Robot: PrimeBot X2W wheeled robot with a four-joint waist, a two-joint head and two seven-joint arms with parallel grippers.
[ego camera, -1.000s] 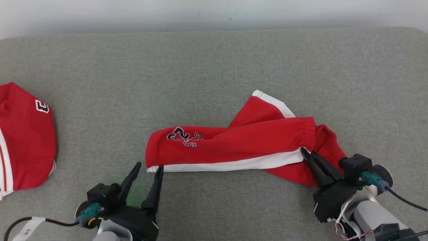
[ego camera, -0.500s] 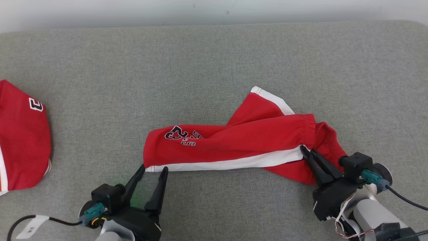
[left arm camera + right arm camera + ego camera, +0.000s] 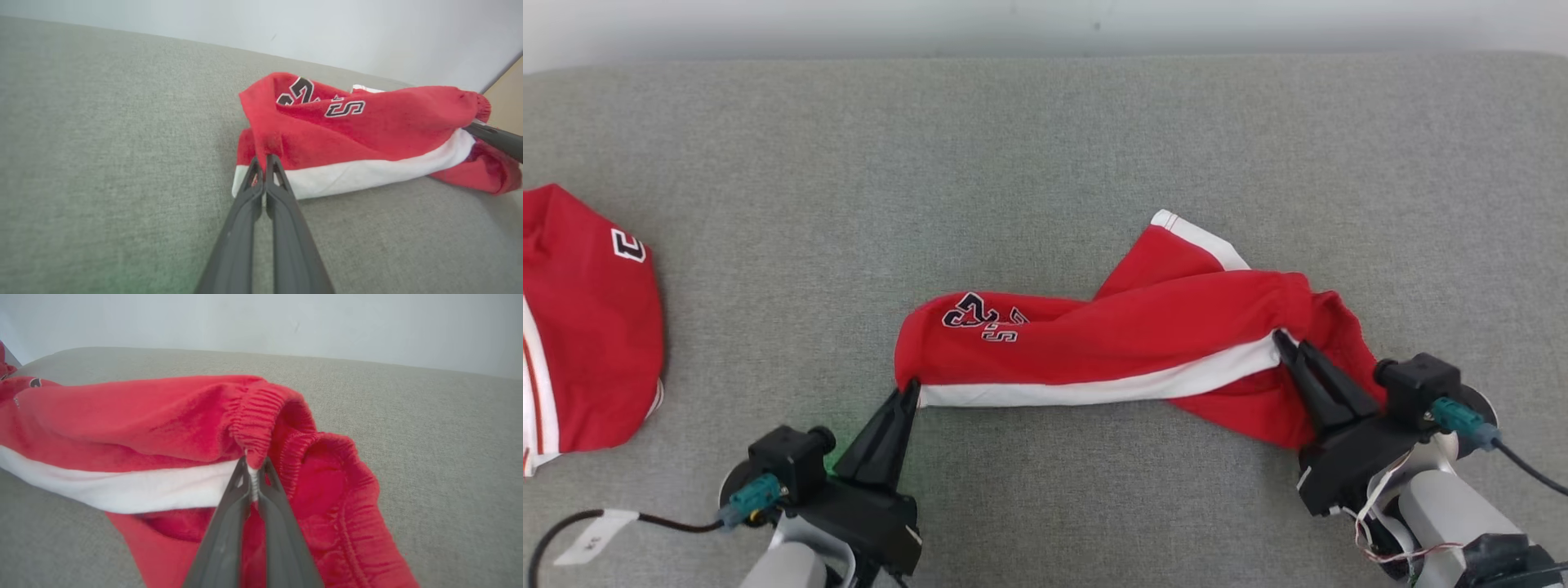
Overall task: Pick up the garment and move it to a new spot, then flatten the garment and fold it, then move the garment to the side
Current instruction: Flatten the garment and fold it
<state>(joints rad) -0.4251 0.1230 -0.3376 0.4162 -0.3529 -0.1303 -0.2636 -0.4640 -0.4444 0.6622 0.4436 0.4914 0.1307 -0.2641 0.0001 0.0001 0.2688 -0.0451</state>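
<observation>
Your left gripper point(image 3: 907, 394) is pinched shut on the hem corner of the red shorts point(image 3: 1111, 347), where the white side stripe ends. Your right gripper point(image 3: 1282, 336) is clamped on the elastic waistband at the stripe's other end. The shorts run 9-to-3 o'clock across the grey fabric surface point(image 3: 1045, 163), strung between both grips, with the second leg twisted toward 1 o'clock. To flatten them, you'll likely need an even outward pull. Another red garment point(image 3: 588, 327) lies well off at 9 o'clock.

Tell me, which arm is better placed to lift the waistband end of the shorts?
Right: the right gripper is shut on the waistband of the shorts; the left gripper pinches the leg hem.
</observation>
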